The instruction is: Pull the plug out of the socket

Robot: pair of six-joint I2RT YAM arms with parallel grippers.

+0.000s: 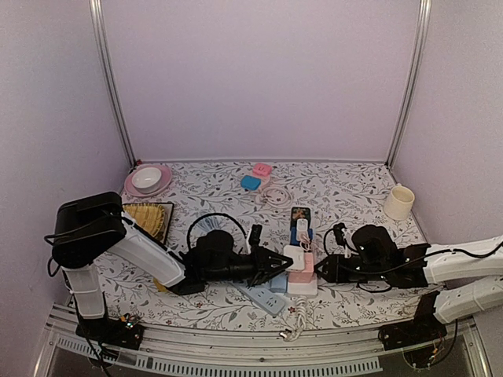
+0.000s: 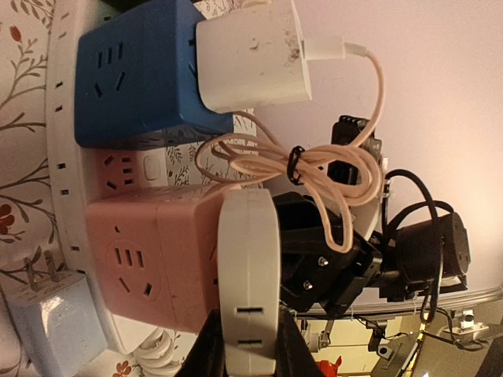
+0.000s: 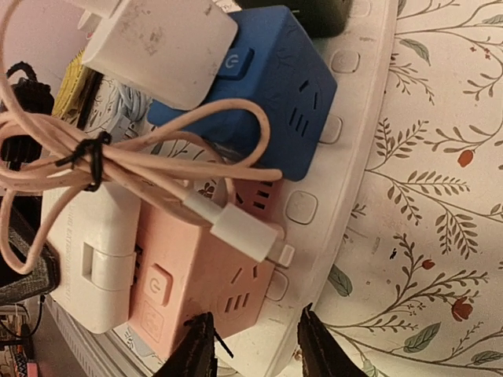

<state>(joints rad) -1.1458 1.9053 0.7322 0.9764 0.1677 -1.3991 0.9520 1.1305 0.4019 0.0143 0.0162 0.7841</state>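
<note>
Left jaws clamp the flat white plug (image 2: 247, 267) in the pink cube socket (image 2: 141, 267). Right jaws stand part-open astride the rim of the white power strip (image 3: 346, 165), seemingly not gripping it, so pulling could drag the strip along.

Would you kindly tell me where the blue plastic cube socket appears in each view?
Top external: blue cube socket sits centre, just beyond the pink cube socket.
Left wrist: blue cube socket upper left, pink cube socket below.
Right wrist: blue cube socket upper centre, pink cube socket below.
Shared landmark: the pink cube socket.
</note>
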